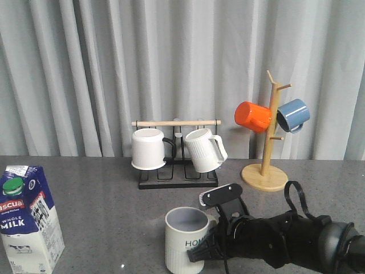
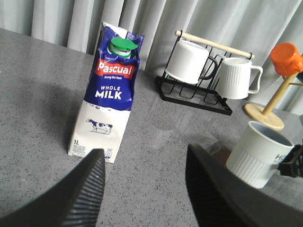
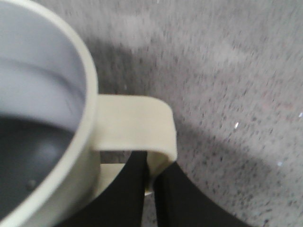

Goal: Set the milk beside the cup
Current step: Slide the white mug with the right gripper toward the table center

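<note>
The milk [image 1: 27, 220] stands upright at the front left corner of the bench [image 1: 102, 188]; the cup [image 1: 186, 240] stands near the front edge, about the middle, well apart from it; the right gripper [image 3: 150, 182] is clamped on the cup's handle [image 3: 137, 125]; the left gripper [image 2: 144, 189] is about half open, holding nothing.

Front view: faces forward over the grey surface [image 1: 102, 188] toward the curtain, at middle distance. Left wrist view: angled down, sharing the milk [image 2: 111, 90] and cup [image 2: 258, 153] with the front view. Right wrist view: pressed close against the cup's handle [image 3: 135, 125].
</note>
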Robot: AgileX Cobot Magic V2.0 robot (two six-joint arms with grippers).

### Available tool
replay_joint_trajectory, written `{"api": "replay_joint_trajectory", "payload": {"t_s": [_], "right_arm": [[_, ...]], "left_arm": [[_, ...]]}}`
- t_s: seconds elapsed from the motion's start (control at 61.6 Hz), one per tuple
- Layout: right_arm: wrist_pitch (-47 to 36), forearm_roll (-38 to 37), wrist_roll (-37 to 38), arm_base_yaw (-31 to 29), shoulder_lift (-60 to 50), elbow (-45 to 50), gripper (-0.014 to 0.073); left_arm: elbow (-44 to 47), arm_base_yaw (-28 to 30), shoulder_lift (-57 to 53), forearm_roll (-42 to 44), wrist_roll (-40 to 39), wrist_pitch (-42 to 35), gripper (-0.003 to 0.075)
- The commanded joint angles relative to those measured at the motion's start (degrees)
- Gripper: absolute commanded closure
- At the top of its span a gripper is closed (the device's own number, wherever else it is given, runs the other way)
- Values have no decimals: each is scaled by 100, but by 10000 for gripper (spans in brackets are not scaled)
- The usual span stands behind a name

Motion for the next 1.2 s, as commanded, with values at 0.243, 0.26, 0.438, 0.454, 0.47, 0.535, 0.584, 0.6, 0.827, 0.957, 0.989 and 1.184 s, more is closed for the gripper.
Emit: {"api": "replay_joint_trajectory", "payload": {"t_s": [0.243,0.26,0.438,0.454,0.47,0.535,0.584,0.6,0.827,0.957,0.989,1.184], "right_arm": [[242,181,15,-20,-266,-212,372],[273,224,-5,-20,-266,-212,347],[526,501,-158,-20,-289,-216,162],[553,517,-158,-20,-289,-216,155],[574,526,-158,-20,-304,-216,148],[675,545,-158,-20,-361,-216,134],[729,550,-158,-20,-413,-216,134],[744,550,-158,-20,-447,-216,134],[1035,652,-214,-20,-936,-216,139],[1443,1017,-587,-20,-1269,-216,139],[1539,1124,-748,-20,-1359,-216,139],[2465,1743,-1426,-20,-2230,-203,216]], "left_arm": [[-180,-3,89,-70,9,-261,337],[-180,-3,89,-70,9,-261,337],[-180,-3,89,-70,9,-250,337],[-180,-3,89,-70,9,-243,337],[-180,-3,89,-70,9,-243,337],[-180,-3,89,-70,9,-230,337],[-180,-3,89,-70,9,-230,337],[-180,-3,89,-70,9,-230,337],[-180,-3,89,-70,9,-230,337],[-180,-3,89,-70,9,-230,337],[-180,-3,89,-70,9,-230,337],[-180,-3,89,-70,3,-232,337]]}}
